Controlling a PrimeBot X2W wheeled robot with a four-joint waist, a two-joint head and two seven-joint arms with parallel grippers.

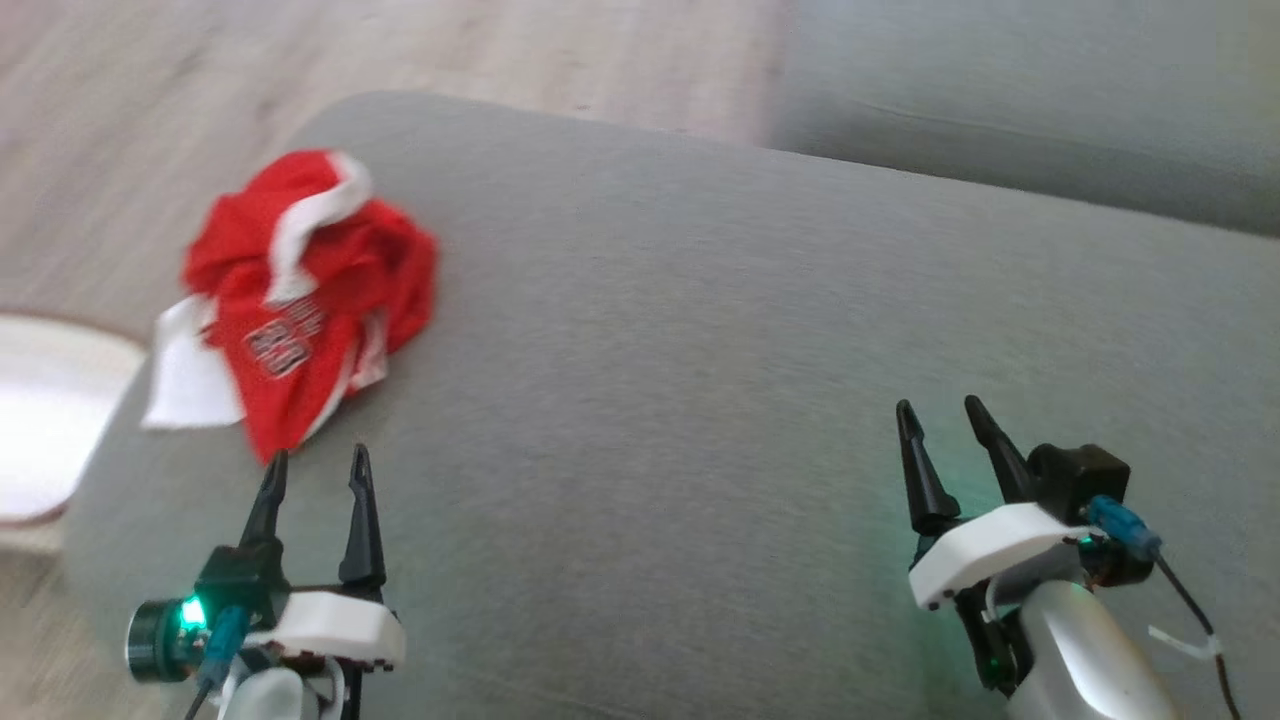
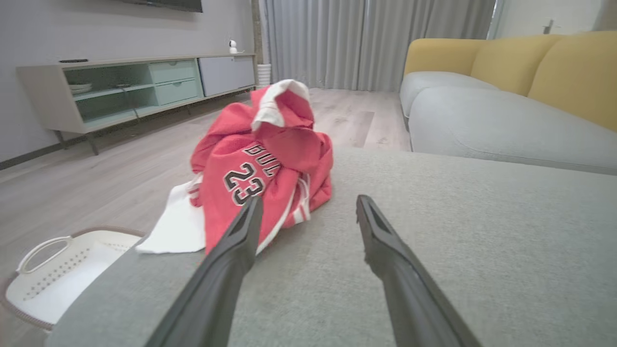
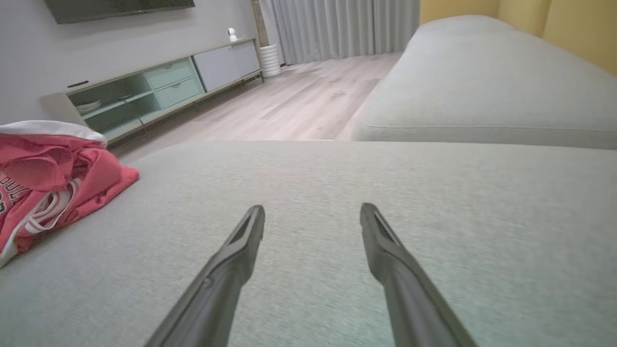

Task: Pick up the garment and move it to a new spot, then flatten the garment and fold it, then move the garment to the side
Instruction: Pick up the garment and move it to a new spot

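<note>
Grey upholstery of a wide seat cushion (image 1: 700, 300) lies under both arms in a living room with pale wood flooring. At the lower left of the head view, the left gripper (image 1: 318, 453) holds its two dark fingers wide apart and empty, tips aimed up the frame at the crumpled red garment (image 1: 310, 300). That looks like the approach for the first pick-up. One fingertip sits just beside the jersey's lowest red fold; whether it touches cannot be told. At the lower right, the right gripper (image 1: 938, 403) is equally spread and empty, well apart from the cloth over bare cushion, probably marking the open space where the garment could be moved and flattened. The garment, red with white trim and a printed number, is heaped at the cushion's upper-left corner, a white panel spilling over the edge. In the left wrist view a white laundry basket (image 2: 58, 270) stands on the floor at lower left, below that edge. Beyond are a low media cabinet (image 2: 120, 86), grey curtains (image 2: 361, 38) and a yellow-backed sofa (image 2: 530, 72).
</note>
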